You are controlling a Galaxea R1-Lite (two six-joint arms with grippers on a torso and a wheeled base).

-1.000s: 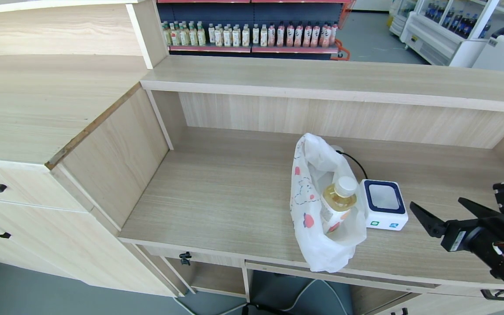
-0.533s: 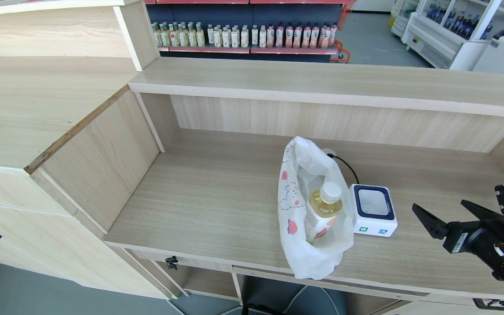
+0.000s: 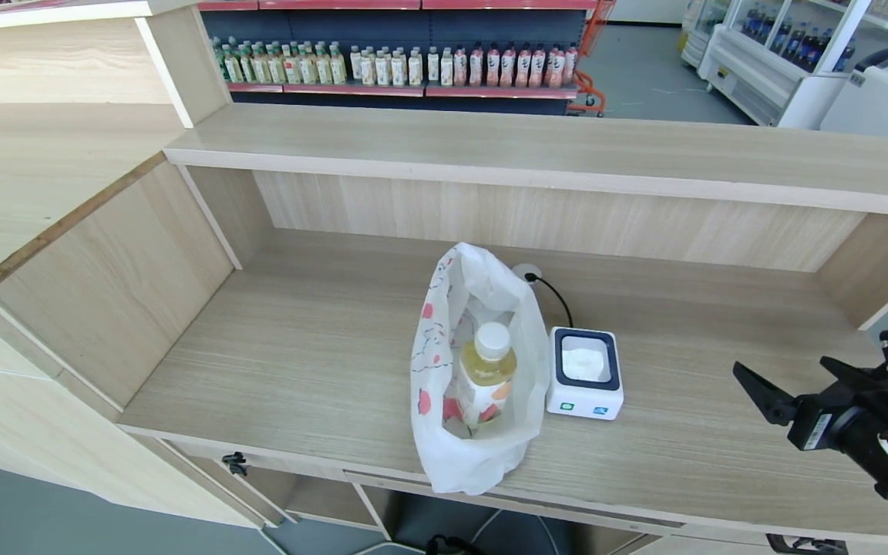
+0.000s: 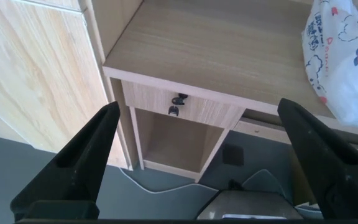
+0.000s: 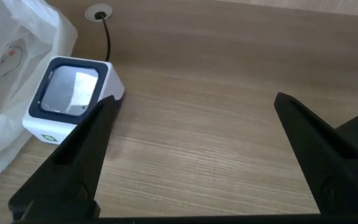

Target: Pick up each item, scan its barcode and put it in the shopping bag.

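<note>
A white plastic shopping bag (image 3: 444, 447) with cartoon prints stands open on the wooden counter (image 3: 313, 362). Inside it a bottle of yellow drink with a white cap (image 3: 486, 370) stands upright. A white barcode scanner (image 3: 584, 372) with a dark-framed window sits right beside the bag, cable running back. My right gripper (image 3: 782, 364) hovers open and empty over the counter, to the right of the scanner (image 5: 70, 96). My left gripper (image 4: 199, 104) is open and empty, low in front of the counter's edge, with the bag (image 4: 337, 56) off to one side.
A raised ledge (image 3: 536, 154) runs along the back of the counter, and a side panel (image 3: 105, 285) closes its left end. Under the front edge is a drawer with a small key lock (image 4: 178, 106). Shelves of bottles (image 3: 413, 65) stand far behind.
The whole head picture has shifted left, so the camera has moved. Bag, bottle and scanner keep their places on the counter. The right gripper stays open.
</note>
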